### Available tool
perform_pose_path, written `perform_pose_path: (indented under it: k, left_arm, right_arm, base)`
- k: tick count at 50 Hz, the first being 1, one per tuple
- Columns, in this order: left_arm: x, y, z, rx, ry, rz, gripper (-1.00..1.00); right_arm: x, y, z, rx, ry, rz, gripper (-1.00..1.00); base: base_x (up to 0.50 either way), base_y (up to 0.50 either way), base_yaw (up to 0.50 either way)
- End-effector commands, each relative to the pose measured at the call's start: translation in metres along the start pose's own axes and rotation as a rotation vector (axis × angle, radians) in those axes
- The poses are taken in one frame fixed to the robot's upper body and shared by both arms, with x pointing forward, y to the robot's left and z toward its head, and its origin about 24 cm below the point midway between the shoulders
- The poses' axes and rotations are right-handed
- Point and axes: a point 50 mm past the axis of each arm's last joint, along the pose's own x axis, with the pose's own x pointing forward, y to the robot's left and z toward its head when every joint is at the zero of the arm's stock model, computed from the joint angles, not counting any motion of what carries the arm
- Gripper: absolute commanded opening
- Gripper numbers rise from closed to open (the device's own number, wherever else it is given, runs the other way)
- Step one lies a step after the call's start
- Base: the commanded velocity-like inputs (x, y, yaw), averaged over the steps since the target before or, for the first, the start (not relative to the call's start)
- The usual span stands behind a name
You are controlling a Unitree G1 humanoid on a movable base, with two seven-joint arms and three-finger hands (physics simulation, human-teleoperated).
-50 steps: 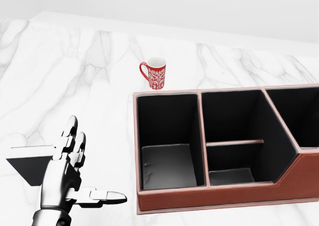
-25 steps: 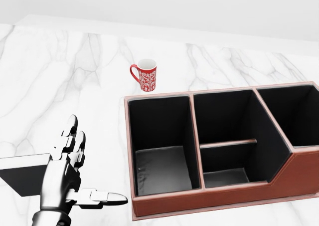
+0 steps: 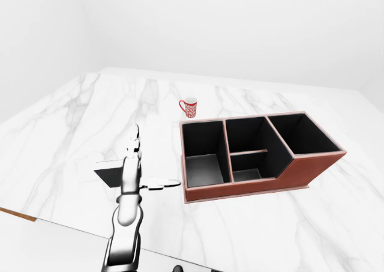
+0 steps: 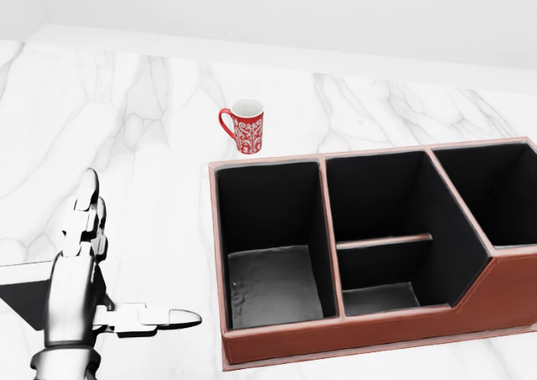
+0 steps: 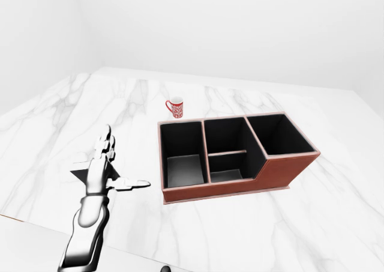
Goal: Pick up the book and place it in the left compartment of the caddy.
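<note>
The book [image 4: 23,294] is a flat dark slab with a pale edge, lying on the marble counter at the lower left of the head view. My left hand [image 4: 138,250] rises over the book's right end, partly hiding it. It is open: the fingers [image 4: 84,208] point up and the thumb [image 4: 164,318] points right toward the caddy. The brown caddy [image 4: 352,336] with its black lining stands to the right. Its left compartment [image 4: 273,283] holds nothing. My right hand does not show in any view.
A red patterned mug [image 4: 243,128] stands on the counter just above the caddy's left compartment. The caddy has a split middle compartment [image 4: 377,267] and a right one [image 4: 491,195]. The marble counter's near edge [image 3: 18,214] runs along the lower left of the left-eye view.
The camera first shifted, sliding the caddy and mug left in the picture. Since then my left hand has moved left and turned over the book, still open.
</note>
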Motion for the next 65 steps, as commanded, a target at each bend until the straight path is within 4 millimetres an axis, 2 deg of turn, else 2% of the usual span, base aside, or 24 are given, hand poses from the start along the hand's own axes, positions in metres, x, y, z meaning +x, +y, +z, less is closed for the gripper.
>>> perform_pose_path:
  k: [1,5,9,14,16,21,26,32,36,43,48,51,60,65]
  left_arm:
    - [0.001,0.008,0.025,0.289,-0.124,0.140,1.00]
    - [0.001,0.013,0.039,0.341,-0.190,0.186,1.00]
    - [0.002,0.013,0.052,0.492,-0.266,0.229,1.00]
    - [-0.001,0.013,0.066,0.566,-0.328,0.256,1.00]
    - [-0.004,0.011,0.073,0.654,-0.370,0.266,1.00]
    - [0.000,0.009,0.064,0.775,-0.378,0.299,1.00]
    - [-0.005,0.008,0.075,0.816,-0.414,0.305,1.00]
    - [0.004,0.009,0.067,0.898,-0.420,0.331,1.00]
    - [0.002,0.007,0.069,0.947,-0.440,0.326,1.00]
    - [-0.013,-0.006,0.096,1.114,-0.543,0.311,1.00]
    - [-0.011,-0.014,0.092,1.229,-0.557,0.286,1.00]
    - [-0.017,-0.017,0.100,1.335,-0.594,0.294,1.00]
    - [-0.023,-0.018,0.108,1.360,-0.573,0.270,1.00]
    - [-0.030,-0.017,0.120,1.337,-0.562,0.262,1.00]
  right_arm:
    - [0.000,0.000,0.000,-0.001,0.000,0.000,1.00]
    - [-0.001,0.000,0.000,-0.002,0.002,0.000,1.00]
    - [0.000,0.000,0.000,-0.002,-0.001,-0.001,1.00]
    - [0.000,0.000,0.000,-0.007,-0.002,-0.002,1.00]
    - [0.000,0.001,0.000,-0.007,-0.003,-0.001,1.00]
    - [0.001,0.001,0.000,-0.008,-0.004,0.000,1.00]
    - [0.001,0.001,0.000,-0.008,-0.003,0.000,1.00]
    - [-0.001,0.001,-0.001,-0.017,0.000,0.003,1.00]
    - [-0.002,0.001,-0.001,-0.015,0.001,0.002,1.00]
    - [0.000,0.000,0.000,-0.006,0.000,-0.002,1.00]
    - [0.001,0.000,0.000,-0.006,0.000,-0.001,1.00]
    - [-0.001,0.000,-0.001,-0.004,-0.003,-0.004,1.00]
    - [0.000,0.000,-0.001,-0.013,-0.002,0.006,1.00]
    - [-0.003,0.002,-0.001,-0.034,0.002,0.018,1.00]
  base:
    - [0.00,0.00,0.00]
    - [0.00,0.00,0.00]
    - [0.00,0.00,0.00]
    - [0.00,0.00,0.00]
    - [0.00,0.00,0.00]
    - [0.00,0.00,0.00]
    - [0.00,0.00,0.00]
    - [0.00,0.00,0.00]
    - [0.00,0.00,0.00]
    - [0.00,0.00,0.00]
    - [0.00,0.00,0.00]
    - [0.00,0.00,0.00]
    - [0.00,0.00,0.00]
    - [0.00,0.00,0.00]
